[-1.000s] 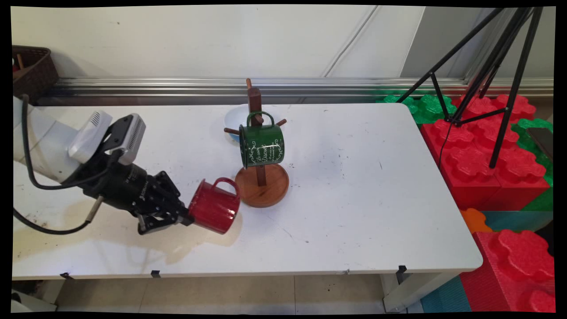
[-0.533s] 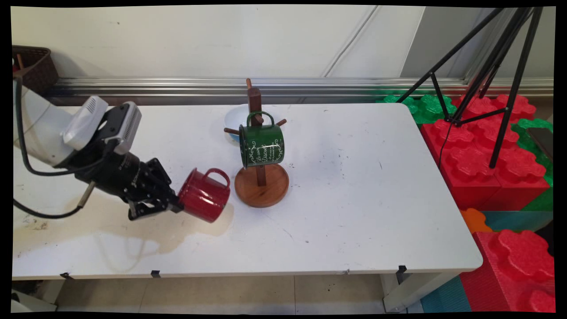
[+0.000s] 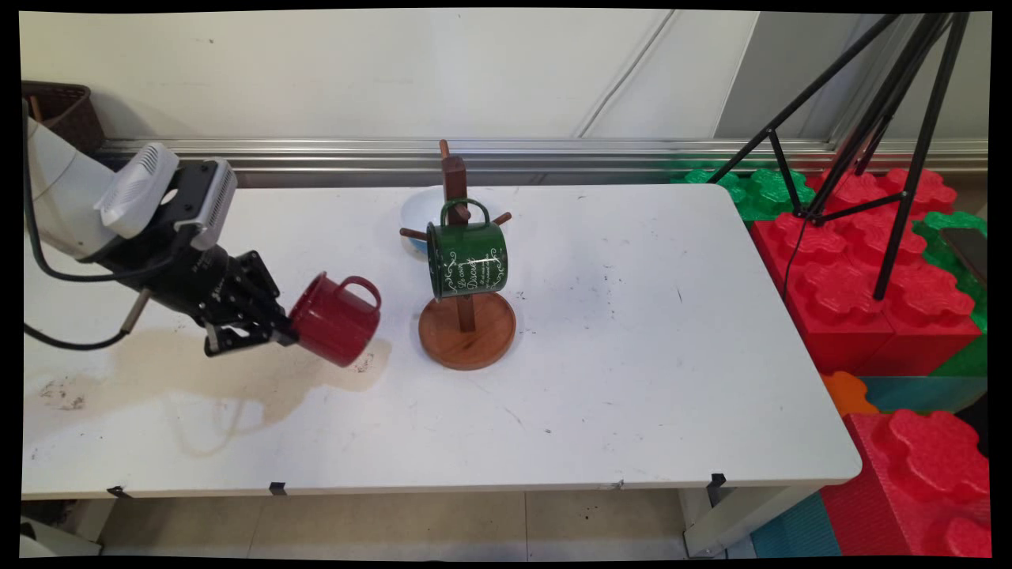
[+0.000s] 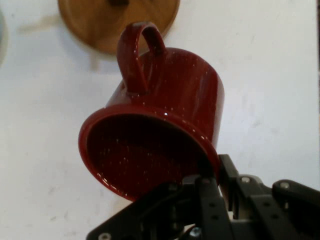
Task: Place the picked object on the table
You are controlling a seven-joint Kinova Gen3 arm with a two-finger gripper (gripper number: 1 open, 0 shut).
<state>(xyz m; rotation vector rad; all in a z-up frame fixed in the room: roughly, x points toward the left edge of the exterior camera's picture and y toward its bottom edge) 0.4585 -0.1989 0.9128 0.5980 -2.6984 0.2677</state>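
Over the white table [image 3: 601, 379], fingers [image 3: 288, 336] clamped on the red mug [image 3: 336, 318] – now further from the wooden stand [image 3: 466, 320].

Glossy speckled enamel coats the red mug [image 4: 165, 105]; the green mug [image 3: 467, 259] shines likewise. The mug tree [image 3: 466, 320] is smooth varnished wood, the worktop [image 3: 632, 356] matt and scuffed, the end effector [image 3: 265, 332] matt black

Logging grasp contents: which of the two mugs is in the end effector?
The red mug, clamped by its rim; the green mug hangs on the wooden mug tree.
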